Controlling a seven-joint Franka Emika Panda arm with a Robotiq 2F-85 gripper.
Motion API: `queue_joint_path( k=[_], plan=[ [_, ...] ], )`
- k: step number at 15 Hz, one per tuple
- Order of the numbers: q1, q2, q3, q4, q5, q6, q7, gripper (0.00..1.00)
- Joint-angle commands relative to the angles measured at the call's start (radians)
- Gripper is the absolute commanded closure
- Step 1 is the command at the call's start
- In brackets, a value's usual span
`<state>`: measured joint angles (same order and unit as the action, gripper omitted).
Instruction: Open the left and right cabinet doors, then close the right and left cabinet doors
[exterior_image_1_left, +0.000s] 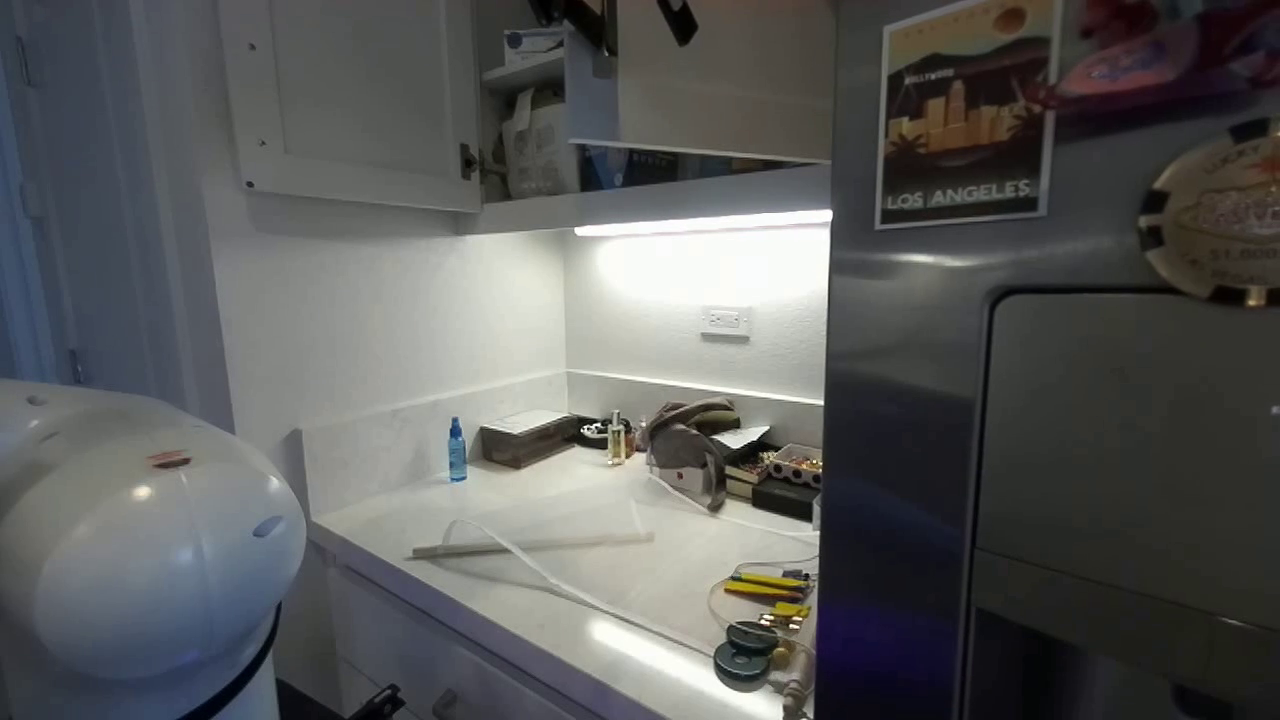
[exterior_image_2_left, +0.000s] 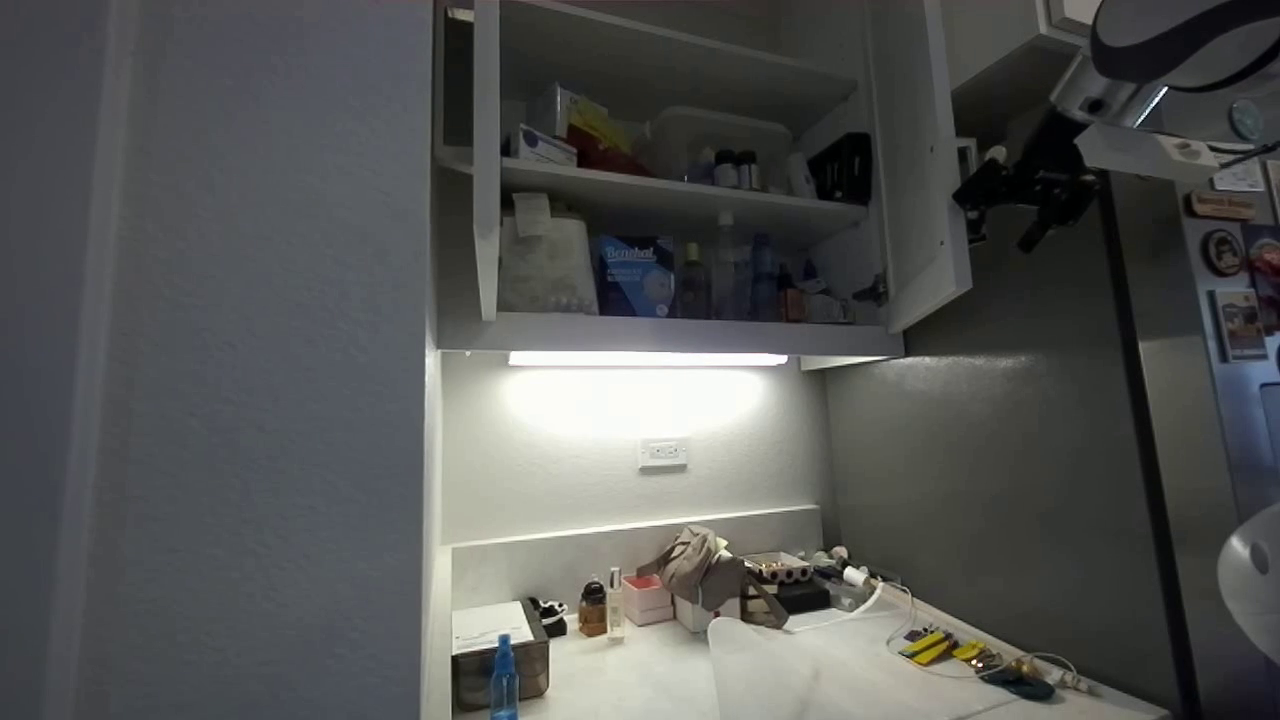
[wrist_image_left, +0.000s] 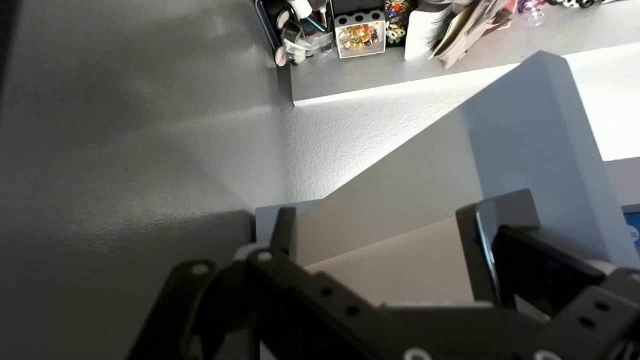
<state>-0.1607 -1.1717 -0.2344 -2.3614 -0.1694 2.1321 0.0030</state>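
The left cabinet door (exterior_image_1_left: 370, 100) stands wide open, its inner face showing; it is nearly edge-on in an exterior view (exterior_image_2_left: 487, 170). The right cabinet door (exterior_image_1_left: 730, 80) is open at an angle; its inner face shows in an exterior view (exterior_image_2_left: 922, 170) and its outer face in the wrist view (wrist_image_left: 420, 170). My gripper (wrist_image_left: 397, 232) is open at the outer side of the right door. It also shows in both exterior views (exterior_image_1_left: 642, 22) (exterior_image_2_left: 1005, 225). The silver handle (wrist_image_left: 492, 250) lies between the fingers, close to the right-hand one; whether they touch, I cannot tell. The left door's handle is hidden.
The grey fridge (exterior_image_2_left: 1010, 400) stands beside the right door, close to the gripper. Cabinet shelves (exterior_image_2_left: 680, 190) hold boxes and bottles. Below, the counter (exterior_image_1_left: 560, 500) carries a blue spray bottle (exterior_image_1_left: 457, 450), boxes, a cloth, a cable and yellow tools.
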Motion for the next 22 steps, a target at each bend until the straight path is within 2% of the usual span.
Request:
queue_joint_path(
  k=[1, 3, 5, 6, 9, 14, 17, 22],
  plan=[
    [-0.025, 0.002, 0.008, -0.026, 0.007, -0.124, -0.029, 0.19],
    [-0.019, 0.002, 0.017, -0.007, 0.017, -0.150, -0.028, 0.24],
    [-0.009, 0.004, 0.022, 0.009, 0.024, -0.185, -0.029, 0.21],
    [-0.007, -0.002, 0.017, 0.024, 0.021, -0.254, -0.041, 0.16],
    [0.005, 0.022, 0.016, 0.065, 0.011, -0.459, -0.069, 0.15],
    [0.032, 0.050, 0.010, 0.135, 0.001, -0.635, -0.109, 0.14],
    [0.071, 0.072, 0.025, 0.180, 0.010, -0.679, -0.131, 0.15],
    [0.205, 0.159, 0.115, 0.255, 0.079, -0.652, -0.164, 0.16]
  ],
)
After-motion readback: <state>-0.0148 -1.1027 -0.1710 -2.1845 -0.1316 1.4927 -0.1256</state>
